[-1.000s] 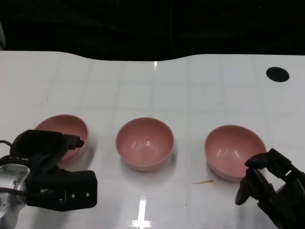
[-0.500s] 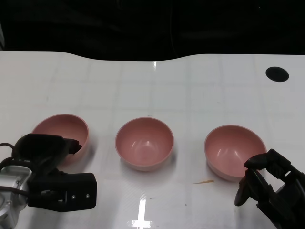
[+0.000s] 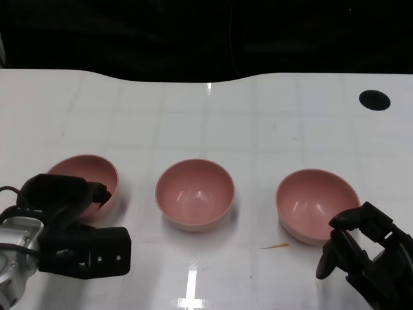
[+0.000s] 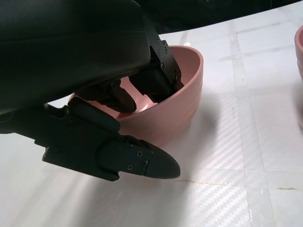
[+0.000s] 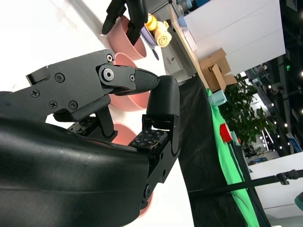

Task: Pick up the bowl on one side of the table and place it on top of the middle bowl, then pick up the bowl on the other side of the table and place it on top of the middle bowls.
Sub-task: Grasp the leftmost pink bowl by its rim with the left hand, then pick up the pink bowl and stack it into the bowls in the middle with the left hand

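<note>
A: We're looking down at the wide white glossy table (image 3: 213,116), and three round pink plastic bowls are sitting in a row across it, well apart from one another.

B: The left pink bowl (image 3: 90,175) is drawing all the attention. The black left hand (image 3: 61,200) is reaching over its near rim.

A: And the wrist view is telling the story: fingers (image 4: 158,75) are dipping inside the bowl while the thumb (image 4: 118,158) is lying outside, low by the wall. That's a pinch being set up across the rim, I'd judge.

B: Is it gripping yet?

A: Not that I can see. There's daylight between thumb and wall, the bowl is resting flat on the table, so the hand is spread and holding nothing.

B: The middle pink bowl (image 3: 195,194) is waiting empty, the stacking target, standing upright and untouched.

A: Over on the other side, the right pink bowl (image 3: 316,203) is sitting just beyond the black right hand (image 3: 361,248), which is hovering near its rim with fingers nearly closed, carrying nothing. Probably parked for its turn.

B: Smallest detail: a thin yellowish sliver (image 3: 274,246) is lying on the table between the middle and right bowls.
</note>
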You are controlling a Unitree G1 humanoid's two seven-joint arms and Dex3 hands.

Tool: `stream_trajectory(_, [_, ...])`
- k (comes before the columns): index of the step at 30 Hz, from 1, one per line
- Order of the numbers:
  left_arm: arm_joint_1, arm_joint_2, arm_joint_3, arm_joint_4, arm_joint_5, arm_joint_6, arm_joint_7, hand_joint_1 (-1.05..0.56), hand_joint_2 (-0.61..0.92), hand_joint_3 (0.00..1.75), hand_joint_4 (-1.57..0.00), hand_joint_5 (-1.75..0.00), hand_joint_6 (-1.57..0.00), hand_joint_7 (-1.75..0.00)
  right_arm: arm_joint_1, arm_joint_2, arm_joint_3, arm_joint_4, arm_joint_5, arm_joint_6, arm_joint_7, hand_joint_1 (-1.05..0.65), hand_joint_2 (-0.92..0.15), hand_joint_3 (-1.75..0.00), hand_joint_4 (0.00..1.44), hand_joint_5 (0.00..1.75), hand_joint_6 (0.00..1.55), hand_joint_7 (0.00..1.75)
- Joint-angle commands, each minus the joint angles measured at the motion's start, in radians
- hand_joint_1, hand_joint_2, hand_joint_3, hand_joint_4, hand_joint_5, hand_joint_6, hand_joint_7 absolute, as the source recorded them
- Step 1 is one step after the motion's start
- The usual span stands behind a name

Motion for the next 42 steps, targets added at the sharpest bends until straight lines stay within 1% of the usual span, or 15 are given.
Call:
stream_trajectory(1, [-0.005,-0.013,0.007,0.035,-0.027,-0.008,0.044,-0.32,0.92,0.27,-0.96,-0.54,-1.02,-0.27,0.006,0.000,-0.004,-0.010,0.001,-0.010,-0.007,-0.16,-0.82,-0.51,0.86,1.61,0.82,1.28])
stream_trajectory(2, [-0.005,-0.020,0.012,0.038,-0.040,-0.001,0.037,-0.31,0.92,0.28,-0.84,-0.86,-0.97,-0.44,0.006,-0.001,-0.004,-0.013,0.001,-0.009,-0.008,-0.16,-0.82,-0.51,0.86,1.61,0.82,1.28])
stream_trajectory(4, [-0.003,-0.025,0.018,0.036,-0.065,0.003,0.011,-0.30,0.92,0.31,-0.74,-1.04,-0.91,-0.59,0.006,-0.002,-0.004,-0.013,0.001,-0.010,-0.004,-0.15,-0.82,-0.51,0.86,1.61,0.82,1.27])
stream_trajectory(6, [-0.002,-0.024,0.020,0.031,-0.087,0.000,-0.011,-0.23,0.92,0.30,-0.89,-0.68,-0.96,-0.33,0.006,-0.003,-0.004,-0.012,0.002,-0.012,0.000,-0.14,-0.83,-0.52,0.85,1.62,0.81,1.28])
stream_trajectory(10, [0.014,-0.016,0.030,0.002,-0.129,-0.019,-0.037,-0.14,0.92,0.27,-0.98,-0.23,-0.93,-0.07,0.006,-0.005,-0.006,-0.014,0.002,-0.007,-0.004,-0.14,-0.82,-0.53,0.84,1.63,0.80,1.29])
stream_trajectory(15, [0.018,-0.010,0.032,-0.029,-0.143,-0.004,-0.068,-0.12,0.92,0.25,-0.99,-0.12,-0.93,-0.03,0.004,-0.006,-0.007,-0.010,0.002,-0.006,-0.002,-0.15,-0.81,-0.53,0.83,1.64,0.80,1.30])
stream_trajectory(20, [0.027,0.008,0.048,-0.088,-0.159,-0.016,-0.080,-0.13,0.92,0.24,-1.12,-0.17,-1.02,-0.07,-0.002,-0.003,-0.009,0.000,-0.005,-0.009,-0.008,-0.15,-0.80,-0.52,0.84,1.63,0.81,1.29])
stream_trajectory(24, [0.031,0.034,0.072,-0.183,-0.180,0.000,-0.140,-0.11,0.92,0.30,-1.11,-0.17,-1.03,-0.06,-0.005,-0.003,-0.010,0.007,-0.005,-0.011,-0.004,-0.14,-0.81,-0.54,0.84,1.63,0.81,1.29])
stream_trajectory(25, [0.031,0.042,0.077,-0.203,-0.183,-0.005,-0.150,-0.10,0.92,0.33,-1.08,-0.37,-1.07,-0.12,-0.007,-0.002,-0.010,0.010,-0.006,-0.014,-0.003,-0.14,-0.81,-0.54,0.84,1.63,0.81,1.29])
stream_trajectory(26, [0.031,0.050,0.081,-0.221,-0.186,-0.009,-0.161,-0.09,0.92,0.34,-0.97,-0.69,-1.06,-0.27,-0.008,-0.002,-0.011,0.011,-0.006,-0.013,-0.003,-0.14,-0.81,-0.54,0.84,1.63,0.81,1.29])
stream_trajectory(27, [0.031,0.058,0.089,-0.247,-0.193,-0.006,-0.181,-0.09,0.92,0.36,-0.82,-1.08,-0.88,-0.73,-0.008,-0.002,-0.012,0.011,-0.003,-0.010,-0.003,-0.14,-0.81,-0.54,0.84,1.63,0.80,1.29])
stream_trajectory(28, [0.032,0.062,0.095,-0.265,-0.197,-0.002,-0.196,-0.09,0.92,0.37,-0.73,-1.35,-0.73,-1.09,-0.008,-0.002,-0.012,0.010,0.000,-0.007,-0.003,-0.14,-0.81,-0.55,0.84,1.63,0.80,1.29])
stream_trajectory(31, [0.031,0.089,0.117,-0.376,-0.215,0.029,-0.282,-0.10,0.92,0.39,-0.63,-1.66,-0.55,-1.50,-0.008,-0.003,-0.014,0.008,0.008,0.003,-0.001,-0.13,-0.81,-0.55,0.84,1.63,0.81,1.28])
stream_trajectory(33, [0.032,0.102,0.132,-0.445,-0.221,0.046,-0.326,-0.09,0.92,0.39,-0.62,-1.72,-0.52,-1.56,-0.009,-0.006,-0.013,0.012,0.002,-0.006,0.003,-0.13,-0.81,-0.56,0.84,1.63,0.81,1.28])
stream_trajectory(42, [0.025,0.119,0.183,-0.683,-0.236,0.117,-0.483,-0.10,0.92,0.32,-0.59,-1.73,-0.55,-1.49,-0.014,-0.008,-0.019,0.019,0.010,0.005,0.007,-0.13,-0.80,-0.56,0.84,1.61,0.81,1.27])
